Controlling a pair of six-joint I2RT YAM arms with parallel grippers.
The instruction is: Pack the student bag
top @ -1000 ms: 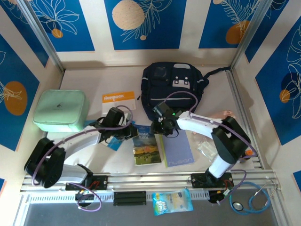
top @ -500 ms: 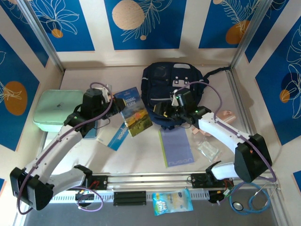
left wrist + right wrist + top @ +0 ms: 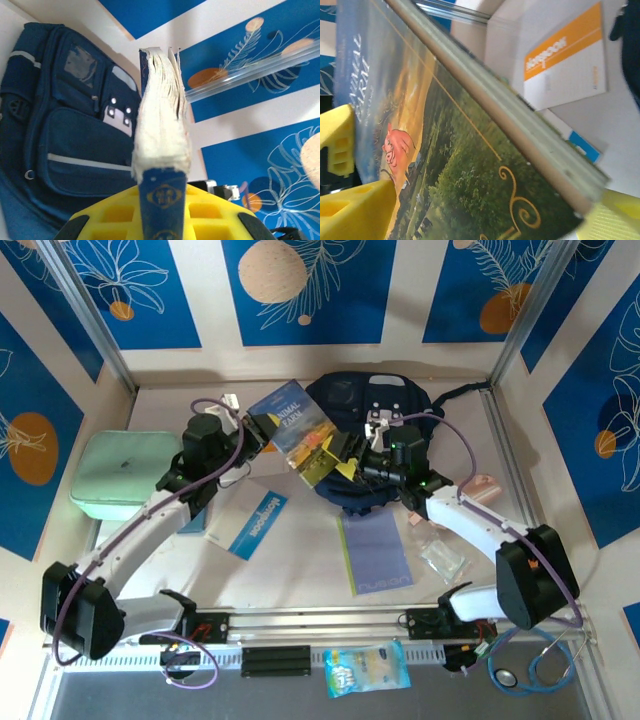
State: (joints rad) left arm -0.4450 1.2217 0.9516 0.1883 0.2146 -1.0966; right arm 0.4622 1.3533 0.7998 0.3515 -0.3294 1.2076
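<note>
One book (image 3: pixel 298 430), pinched in the left gripper's (image 3: pixel 262 430) jaws, hangs at the one student bag's (image 3: pixel 385 400) left edge. The right gripper's (image 3: pixel 335 462) jaws stand spread at its near end.

The walls (image 3: pixel 205 300) around were cream with blue panels (image 3: pixel 350 320) showing pale leaves and orange circles. Metal posts (image 3: pixel 85 315) stood in the far corners. The white table (image 3: pixel 300 570) had an aluminium rail (image 3: pixel 320 620) at its near edge.

Item: paperback (image 3: pixel 300 430), relocated.
You have lifted it off the table (image 3: pixel 300 565) in the left gripper (image 3: pixel 260 430) to the left edge of the student bag (image 3: pixel 395 400); the right gripper (image 3: pixel 333 462) has come up from the table beside it, jaws spread wider about its lower corner.
</note>
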